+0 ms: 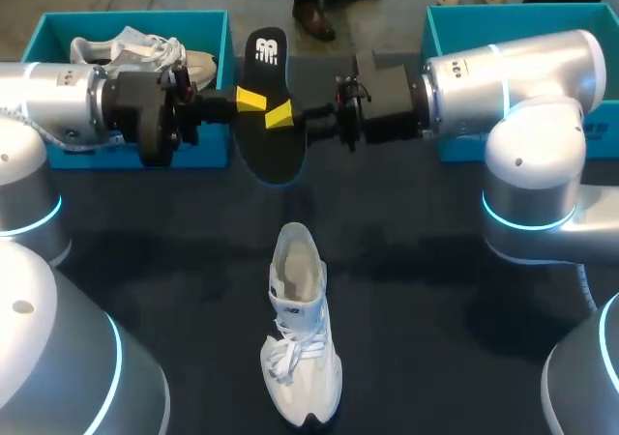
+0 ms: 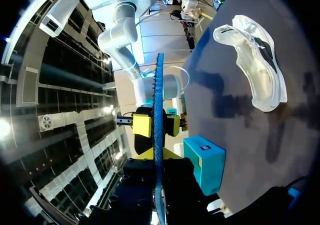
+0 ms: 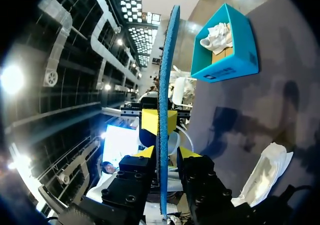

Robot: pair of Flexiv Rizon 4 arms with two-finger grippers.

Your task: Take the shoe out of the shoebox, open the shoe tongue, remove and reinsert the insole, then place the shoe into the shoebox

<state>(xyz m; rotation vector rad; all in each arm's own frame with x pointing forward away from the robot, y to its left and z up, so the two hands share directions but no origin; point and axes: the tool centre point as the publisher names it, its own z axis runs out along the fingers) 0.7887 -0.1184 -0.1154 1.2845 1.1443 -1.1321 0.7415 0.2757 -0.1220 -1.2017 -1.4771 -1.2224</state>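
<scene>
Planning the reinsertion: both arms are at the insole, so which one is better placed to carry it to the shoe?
Probably left. The left end effector clamps the insole, but the right one is still part open around it.

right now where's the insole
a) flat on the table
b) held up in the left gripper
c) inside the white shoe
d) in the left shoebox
B: the insole is up off the table, pinched by the left gripper, while the white shoe lies apart from it on the table.
</scene>
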